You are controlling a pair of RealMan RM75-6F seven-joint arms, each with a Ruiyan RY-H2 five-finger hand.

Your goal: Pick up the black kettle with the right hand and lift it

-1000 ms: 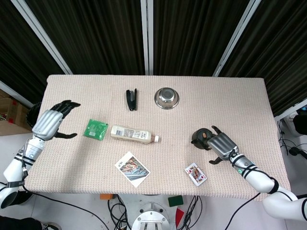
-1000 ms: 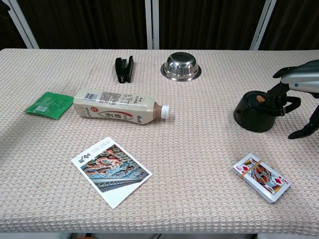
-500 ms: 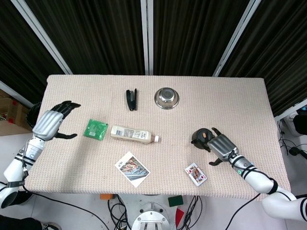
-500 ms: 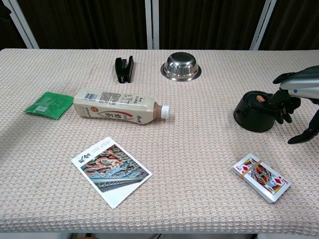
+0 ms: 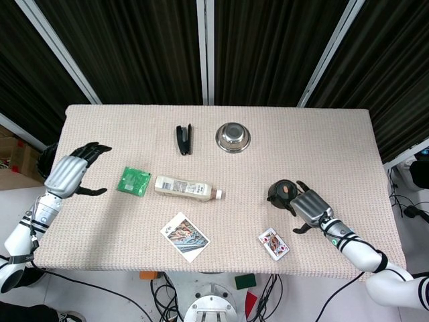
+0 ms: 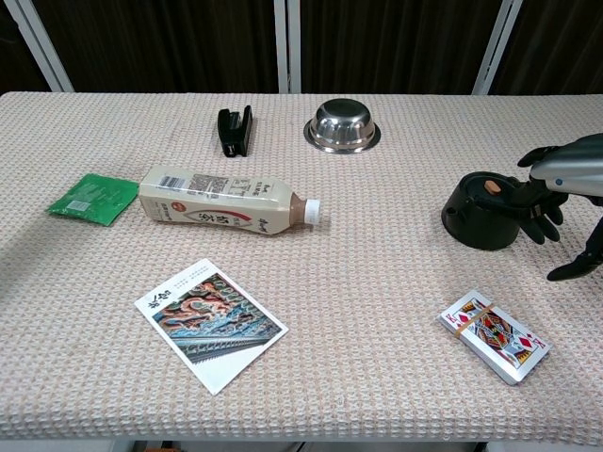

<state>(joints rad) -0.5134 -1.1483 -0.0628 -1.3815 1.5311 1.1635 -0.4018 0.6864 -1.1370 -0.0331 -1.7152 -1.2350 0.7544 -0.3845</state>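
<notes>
A beige woven table (image 5: pixel 335 134) is seen with the right hand (image 5: pixel 310 206) set against the black kettle (image 6: pixel 482 212) near its right edge, fingers (image 6: pixel 539 202) curled at the kettle's side; a firm grasp cannot be confirmed. The left hand (image 5: pixel 67 174) is held spread and empty over the left edge, while a milk-tea bottle (image 6: pixel 221 202) is laid flat mid-table.

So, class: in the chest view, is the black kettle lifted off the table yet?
No, the black kettle rests on the table, with the right hand at its side.
</notes>
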